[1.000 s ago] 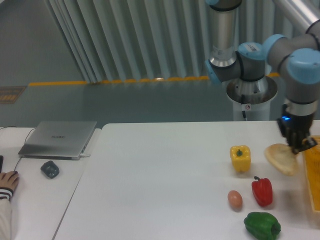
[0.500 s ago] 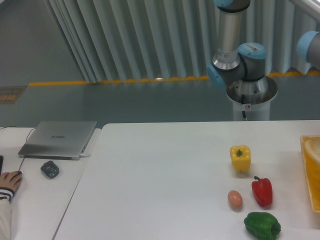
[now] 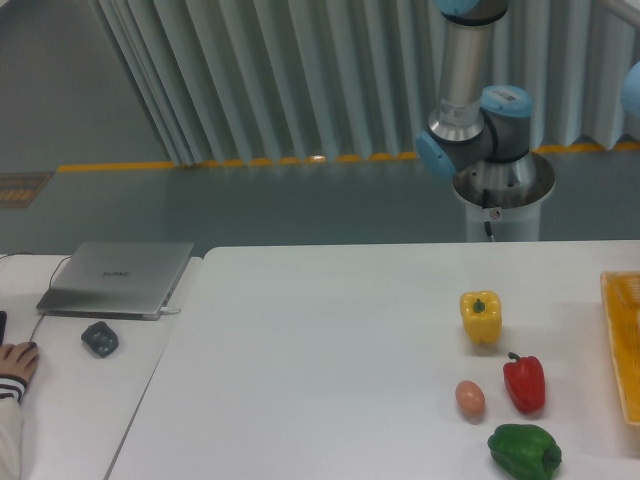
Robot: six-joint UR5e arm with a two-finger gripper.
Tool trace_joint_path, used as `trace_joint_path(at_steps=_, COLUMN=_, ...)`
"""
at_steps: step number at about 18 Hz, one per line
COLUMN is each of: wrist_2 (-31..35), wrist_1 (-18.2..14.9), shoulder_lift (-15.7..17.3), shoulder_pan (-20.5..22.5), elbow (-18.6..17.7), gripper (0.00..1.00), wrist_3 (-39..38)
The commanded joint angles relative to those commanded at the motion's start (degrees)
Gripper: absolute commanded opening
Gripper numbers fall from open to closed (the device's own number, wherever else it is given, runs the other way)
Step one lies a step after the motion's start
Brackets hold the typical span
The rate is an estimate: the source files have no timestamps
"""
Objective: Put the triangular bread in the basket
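Only the left part of the yellow-orange basket [image 3: 622, 345] shows, at the right edge of the white table [image 3: 330, 340]; the rest is cut off by the frame. The triangular bread is out of view. My gripper is out of view too. Of the arm, only the grey and blue joints [image 3: 478, 125] and the base behind the table's far right show.
A yellow pepper [image 3: 481, 317], a red pepper [image 3: 525, 383], a green pepper [image 3: 524, 451] and a small brown egg [image 3: 470, 399] lie left of the basket. On the side table at the left are a laptop [image 3: 118, 277], a small dark object [image 3: 99, 338] and a person's hand [image 3: 14, 362].
A second ago my gripper held the bread just left of the basket. It then moved right, out of the frame. The pale bread edge seen in the basket half a second ago no longer shows.
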Motion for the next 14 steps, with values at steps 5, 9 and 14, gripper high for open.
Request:
trace_joint_path(at_steps=5, wrist_2=-2.11, wrist_1=0.52, shoulder_lift=-0.09, shoulder_pan=-0.62, elbow=-0.09, gripper=1.0, wrist_3=-1.14)
trace_joint_path(at_steps=9, wrist_2=-1.85, wrist_1=0.7, shoulder_lift=0.18, shoulder_pan=-1.4, elbow=0.0, gripper=1.0, wrist_3=-0.35)
trace_joint_path(at_steps=14, wrist_2=-1.67, wrist_1=0.88, shoulder_lift=0.26, shoulder_pan=-2.73, elbow=0.09, gripper=1.0, wrist_3=-1.14)
